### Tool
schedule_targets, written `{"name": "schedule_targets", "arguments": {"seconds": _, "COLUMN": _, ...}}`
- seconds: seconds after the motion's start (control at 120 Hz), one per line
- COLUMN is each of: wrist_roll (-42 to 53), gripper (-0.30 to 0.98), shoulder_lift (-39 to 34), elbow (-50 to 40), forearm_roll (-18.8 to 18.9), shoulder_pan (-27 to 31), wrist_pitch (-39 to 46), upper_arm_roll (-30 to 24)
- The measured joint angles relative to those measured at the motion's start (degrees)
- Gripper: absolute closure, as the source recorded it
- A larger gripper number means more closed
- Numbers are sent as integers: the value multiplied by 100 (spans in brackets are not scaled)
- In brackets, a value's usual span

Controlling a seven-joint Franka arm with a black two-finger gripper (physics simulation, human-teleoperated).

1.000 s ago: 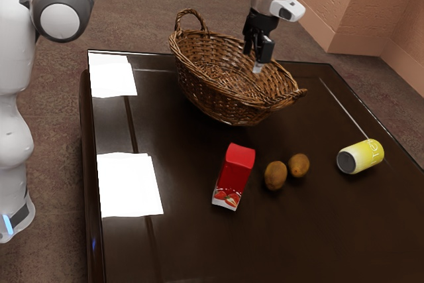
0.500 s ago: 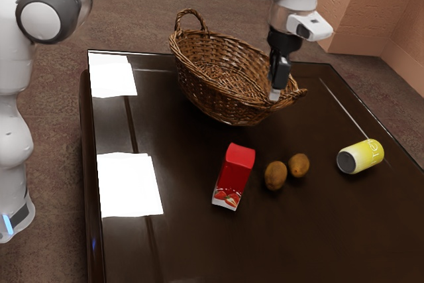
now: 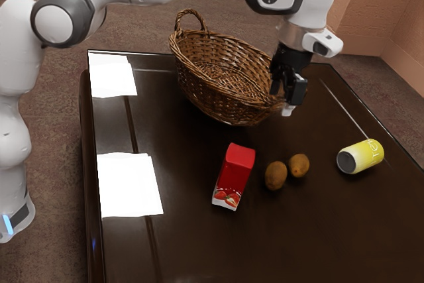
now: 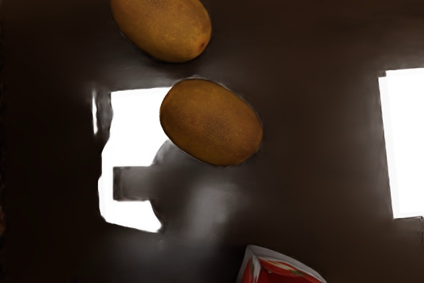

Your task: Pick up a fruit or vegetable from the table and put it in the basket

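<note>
From the exterior view's left, the wicker basket [image 3: 215, 101] stands just beside the fingers, its near end overlapped by them in view. The red carton [image 3: 235, 171] is on the table, off to the fingers' left in that view. The first brown fruit [image 3: 275, 175] lies below the fingers. The gripper [image 3: 281, 100] has its fingers spread, nothing between them. The second brown fruit [image 3: 299, 165] lies below them too, near the first. The yellow can [image 3: 361, 157] is on its side, well to their right.

Your two downward views
Exterior slants across the table [image 3: 192, 250] from near; wrist looks steeply, closer; both show kiwis [image 4: 211, 122] and carton [image 3: 236, 171].
</note>
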Motion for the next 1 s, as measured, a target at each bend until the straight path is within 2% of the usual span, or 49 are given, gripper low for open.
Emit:
{"name": "schedule_targets", "arguments": {"seconds": 0.167, "wrist_roll": -1366, "gripper": 0, "shoulder_lift": 321, "elbow": -2, "forearm_roll": 145, "shoulder_pan": -10, "wrist_pitch": 111, "upper_arm_roll": 314}}
{"name": "schedule_targets", "arguments": {"seconds": 0.508, "wrist_roll": -3496, "gripper": 0, "shoulder_lift": 955, "elbow": 262, "forearm_roll": 343, "shoulder_pan": -796, "wrist_pitch": 352, "upper_arm_roll": 522}}
{"name": "schedule_targets", "arguments": {"seconds": 0.7, "wrist_roll": -4376, "gripper": 0, "shoulder_lift": 1354, "elbow": 261, "forearm_roll": 461, "shoulder_pan": -971, "wrist_pitch": 566, "upper_arm_roll": 530}}
{"name": "schedule_targets", "arguments": {"seconds": 1.0, "wrist_roll": -5334, "gripper": 0, "shoulder_lift": 1356, "elbow": -253, "forearm_roll": 537, "shoulder_pan": -957, "wrist_pitch": 436, "upper_arm_roll": 728}}
